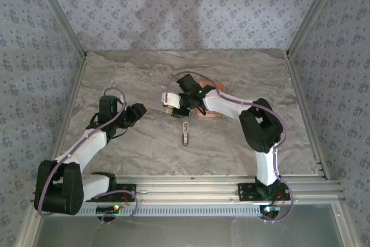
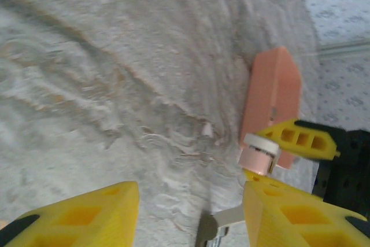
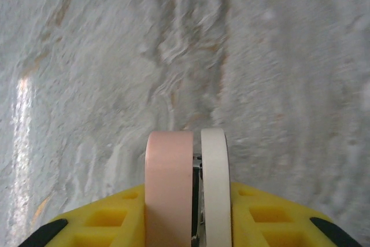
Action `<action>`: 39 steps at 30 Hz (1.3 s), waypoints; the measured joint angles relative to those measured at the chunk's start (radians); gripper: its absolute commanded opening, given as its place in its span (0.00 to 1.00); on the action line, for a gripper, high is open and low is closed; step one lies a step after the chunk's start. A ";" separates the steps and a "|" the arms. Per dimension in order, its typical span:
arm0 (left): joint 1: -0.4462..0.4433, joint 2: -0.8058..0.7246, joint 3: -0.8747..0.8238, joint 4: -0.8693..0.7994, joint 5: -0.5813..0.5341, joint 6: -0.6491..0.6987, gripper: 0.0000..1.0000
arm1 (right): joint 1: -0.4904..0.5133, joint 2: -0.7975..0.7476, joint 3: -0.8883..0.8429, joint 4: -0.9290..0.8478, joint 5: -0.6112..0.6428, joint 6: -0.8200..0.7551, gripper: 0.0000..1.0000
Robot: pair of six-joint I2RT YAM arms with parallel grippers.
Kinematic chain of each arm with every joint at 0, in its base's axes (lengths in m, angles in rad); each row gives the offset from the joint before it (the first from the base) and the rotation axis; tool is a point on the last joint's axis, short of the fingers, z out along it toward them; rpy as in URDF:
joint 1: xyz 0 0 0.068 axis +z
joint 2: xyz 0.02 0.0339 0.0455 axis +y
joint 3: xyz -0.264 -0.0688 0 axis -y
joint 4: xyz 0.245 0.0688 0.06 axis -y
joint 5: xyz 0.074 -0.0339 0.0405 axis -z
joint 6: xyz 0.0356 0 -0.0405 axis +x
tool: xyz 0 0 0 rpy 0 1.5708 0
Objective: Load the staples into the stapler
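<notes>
My right gripper (image 1: 182, 106) is shut on the stapler (image 1: 171, 100), a pink and white body held on edge between the yellow fingers (image 3: 272, 212). In the right wrist view the stapler (image 3: 169, 189) stands just above the marbled table, its two halves slightly apart. To the right of it lies the salmon-orange tray (image 1: 213, 112), partly under the right arm; the staples are hidden from me. My left gripper (image 1: 137, 113) hangs open to the left, nothing between its fingers. From the left wrist view the gripper (image 2: 188, 201) faces the stapler's end (image 2: 258, 154) and the tray (image 2: 272, 93).
A slim grey metal piece (image 1: 185, 133) lies on the table in front of the stapler; it also shows as a grey metal piece (image 2: 222, 224) at the bottom of the left wrist view. Patterned walls with metal rails (image 1: 300, 102) enclose the table.
</notes>
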 measured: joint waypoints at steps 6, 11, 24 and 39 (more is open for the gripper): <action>-0.079 -0.082 -0.001 0.105 0.030 0.037 0.52 | -0.013 -0.175 -0.153 0.196 0.008 0.082 0.31; -0.183 -0.146 -0.001 0.158 0.034 0.115 0.51 | 0.024 -0.369 -0.377 0.355 0.065 0.150 0.30; -0.355 -0.134 0.002 0.258 0.003 0.216 0.47 | 0.137 -0.546 -0.612 0.568 0.197 0.242 0.30; -0.403 -0.079 0.004 0.344 -0.021 0.217 0.35 | 0.158 -0.581 -0.638 0.647 0.204 0.275 0.30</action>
